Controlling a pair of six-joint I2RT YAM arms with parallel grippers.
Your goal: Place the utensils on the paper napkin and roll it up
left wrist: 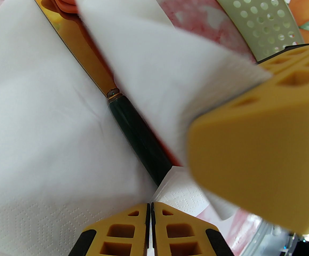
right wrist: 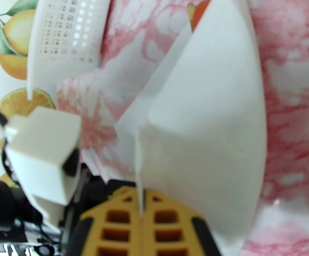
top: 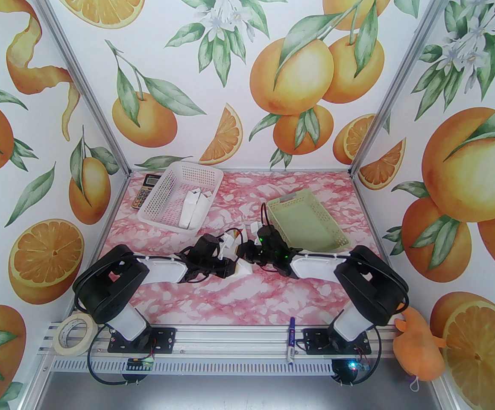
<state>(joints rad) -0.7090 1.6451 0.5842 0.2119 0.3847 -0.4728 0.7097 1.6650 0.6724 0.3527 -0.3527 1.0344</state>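
Note:
The white paper napkin (left wrist: 37, 111) lies on the pink marbled table, seen as a small white patch (top: 244, 270) between the two wrists. On it lie the utensils: a knife with a golden blade and dark handle (left wrist: 141, 140) and an orange-red head (left wrist: 63, 1) at the far end. My right gripper (right wrist: 141, 204) is shut on a napkin edge and holds a flap (right wrist: 202, 121) lifted over the utensils; its yellow finger (left wrist: 250, 156) shows close by. An orange tip (right wrist: 199, 9) peeks from the fold. My left gripper (left wrist: 150, 209) is shut, the napkin's near edge running into its tips.
At the back left stands a white basket (top: 196, 168) with white items, a calculator (top: 144, 190) beside it. A green basket (top: 332, 233) sits just behind the right wrist. A tape roll (top: 74, 329), a marker pen (top: 291, 340) and an orange plush (top: 418, 348) lie along the front rail.

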